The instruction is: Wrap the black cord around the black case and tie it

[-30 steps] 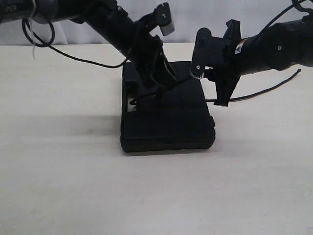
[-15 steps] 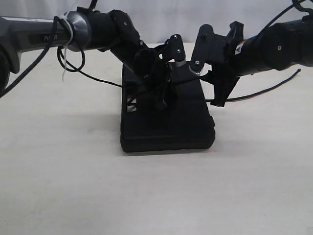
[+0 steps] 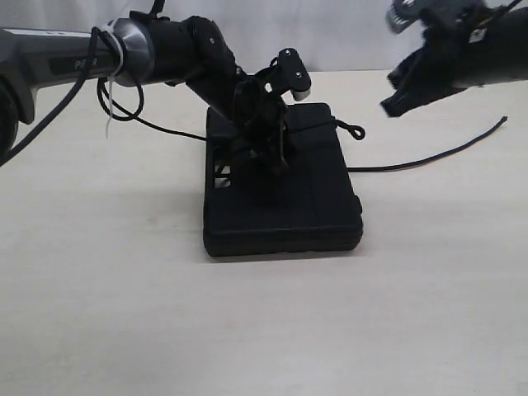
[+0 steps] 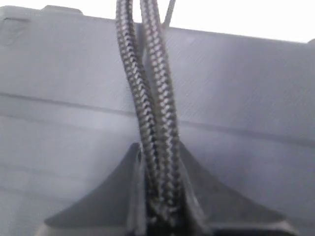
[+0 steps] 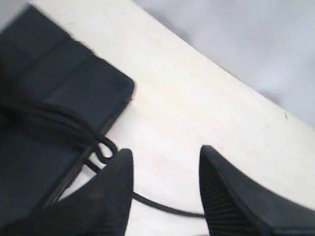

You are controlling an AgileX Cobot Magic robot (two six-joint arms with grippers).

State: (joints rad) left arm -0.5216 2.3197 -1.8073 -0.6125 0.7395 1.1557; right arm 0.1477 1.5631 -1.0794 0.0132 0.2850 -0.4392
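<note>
The black case (image 3: pixel 280 202) lies flat on the table. My left gripper (image 3: pixel 268 157) presses down over the case's top and is shut on two strands of the black cord (image 4: pixel 153 113), which run side by side across the case (image 4: pixel 246 98) from the left gripper (image 4: pixel 160 164). The cord's knotted loop (image 3: pixel 351 130) lies off the case's far right corner. Its long tail (image 3: pixel 437 154) trails right over the table. My right gripper (image 3: pixel 400 92) hangs open, raised to the right of the case. Through the right gripper (image 5: pixel 165 162) I see the cord (image 5: pixel 162 207) on the table, untouched.
A thin black strand (image 3: pixel 165 128) runs from the case's left side back along the left arm. The pale table (image 3: pixel 264 330) stretches in front of the case. A white wall stands behind the table's far edge.
My right gripper has drawn up and to the right, away from the case's edge, leaving the loop lying by the corner. The left arm swung lower and is still moving.
</note>
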